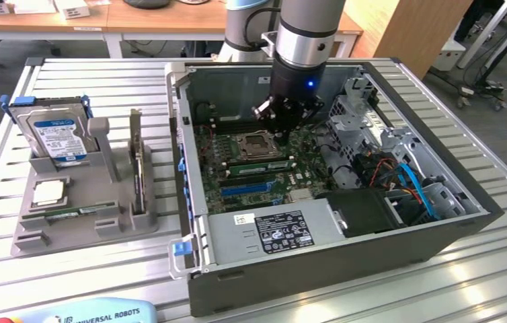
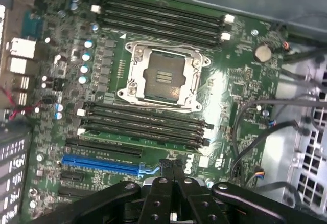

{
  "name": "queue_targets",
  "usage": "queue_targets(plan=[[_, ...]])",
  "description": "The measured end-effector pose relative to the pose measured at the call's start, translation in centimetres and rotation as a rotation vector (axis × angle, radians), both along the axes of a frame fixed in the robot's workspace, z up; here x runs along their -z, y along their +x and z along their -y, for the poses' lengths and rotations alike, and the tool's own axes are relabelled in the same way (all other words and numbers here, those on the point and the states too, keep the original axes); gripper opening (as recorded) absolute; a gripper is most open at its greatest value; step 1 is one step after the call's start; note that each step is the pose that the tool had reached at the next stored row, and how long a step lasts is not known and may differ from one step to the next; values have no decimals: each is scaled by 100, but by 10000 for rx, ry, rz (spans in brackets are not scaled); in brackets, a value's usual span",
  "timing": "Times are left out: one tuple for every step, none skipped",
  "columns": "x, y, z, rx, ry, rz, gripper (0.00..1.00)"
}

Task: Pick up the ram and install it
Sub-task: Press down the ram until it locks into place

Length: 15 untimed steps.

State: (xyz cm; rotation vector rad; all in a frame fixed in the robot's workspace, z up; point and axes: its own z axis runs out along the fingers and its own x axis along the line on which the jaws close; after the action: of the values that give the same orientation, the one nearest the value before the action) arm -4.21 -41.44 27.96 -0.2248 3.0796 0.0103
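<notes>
gripper is down inside the open computer case, hanging over the motherboard just past the cpu socket. jaws pinched right together, nothing in them. the ram, as best i can tell, lies flat in the grey holder by the table's edge on the exterior view's left, well apart from the gripper.

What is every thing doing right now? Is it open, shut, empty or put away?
hand: shut, holding nothing, above the motherboard
ram: lying in the grey holder, not picked up
hard drive: standing upright in the holder
computer case: open, side cover off
processor socket: no chip in it
</notes>
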Motion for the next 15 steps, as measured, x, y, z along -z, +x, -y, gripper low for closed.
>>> queue_targets(plan=[[0, 0, 0, 158, 0, 1, 10], [0, 0, 0, 301, 0, 2, 10], [0, 0, 0, 447, 0, 4, 10], [0, 0, 0, 590, 0, 5, 10], [0, 0, 0, 736, 0, 6, 10], [0, 0, -1, 880, 0, 8, 10], [0, 0, -1, 1025, 1, 9, 10], [0, 0, 0, 1169, 0, 10, 10], [0, 0, -1, 1321, 0, 12, 10], [0, 0, -1, 1463, 0, 14, 10], [0, 0, -1, 1603, 0, 15, 10], [0, 0, -1, 1744, 1, 16, 10], [0, 0, -1, 1872, 0, 18, 10], [0, -1, -1, 1962, 1, 25, 10], [0, 0, -1, 1996, 1, 28, 10]])
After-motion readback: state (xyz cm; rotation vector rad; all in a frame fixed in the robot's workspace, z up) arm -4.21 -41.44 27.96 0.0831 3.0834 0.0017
